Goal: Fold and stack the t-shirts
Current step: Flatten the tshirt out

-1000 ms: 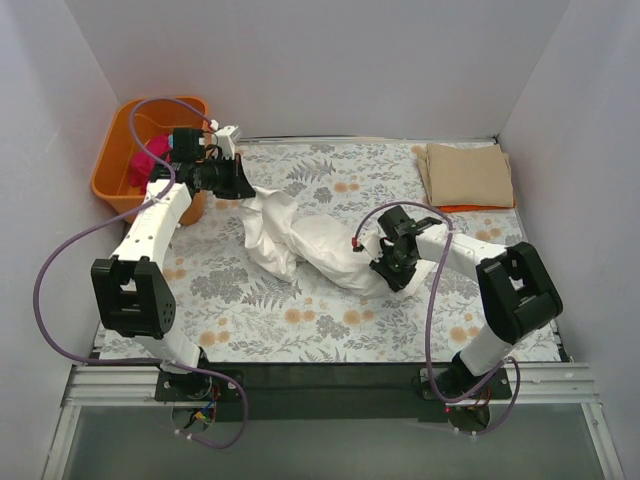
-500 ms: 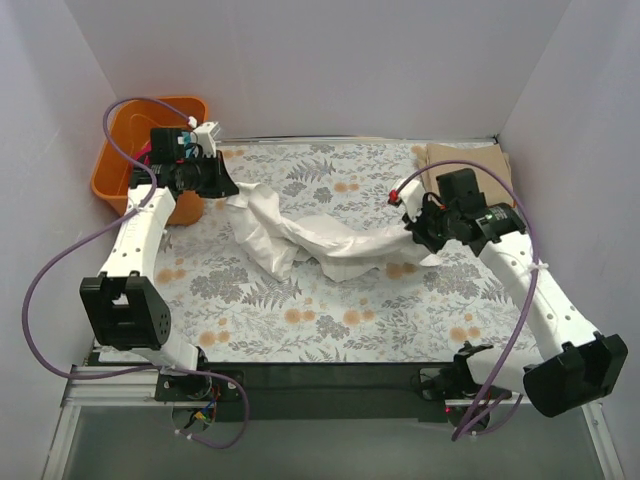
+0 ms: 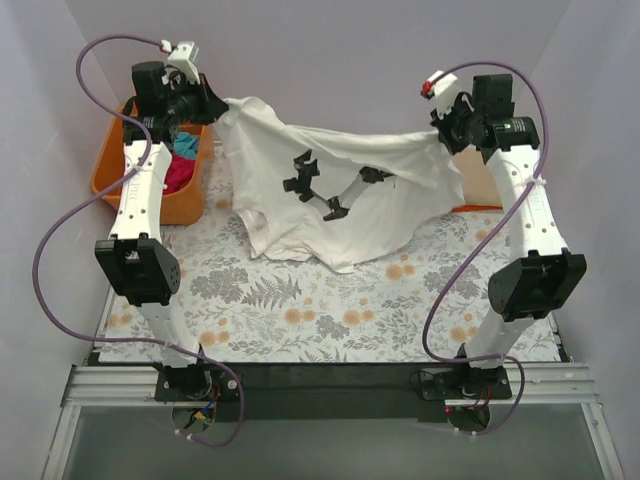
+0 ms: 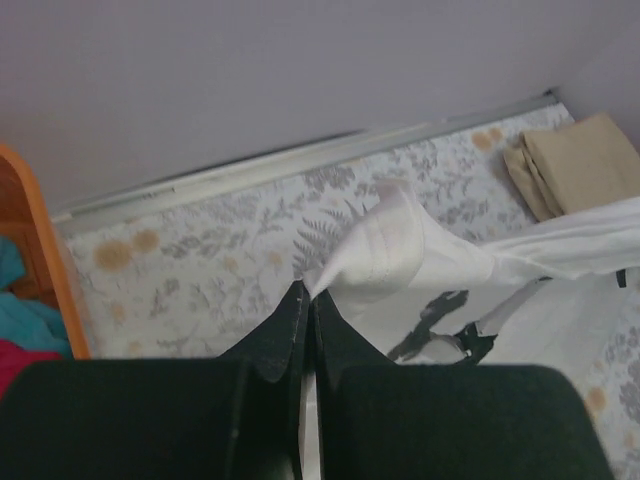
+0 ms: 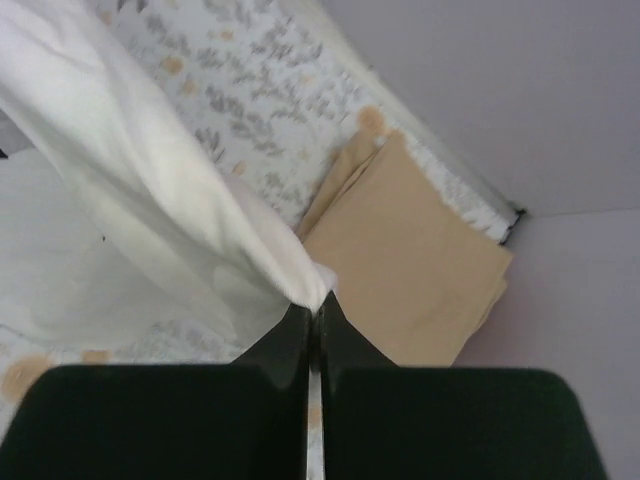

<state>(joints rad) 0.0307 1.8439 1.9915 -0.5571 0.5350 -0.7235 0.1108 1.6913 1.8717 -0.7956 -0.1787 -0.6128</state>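
Over the floral tabletop (image 3: 300,320), white walls round it, the big white t-shirt (image 3: 345,215) w/ black blotches hangs spread btw both arms, L claw (image 3: 212,104) pinched tight on one top corner, R claw (image 3: 447,133) clamped on the other, folded tan t-shirt (image 5: 410,260) lying far R.

Black blotches mark the white t-shirt (image 3: 345,222); the tan t-shirt (image 5: 405,255) is plain.

soft matt white cloth t-shirt (image 3: 340,200), matt tan cloth shirt (image 5: 410,260), smooth orange plastic tub (image 3: 105,180).
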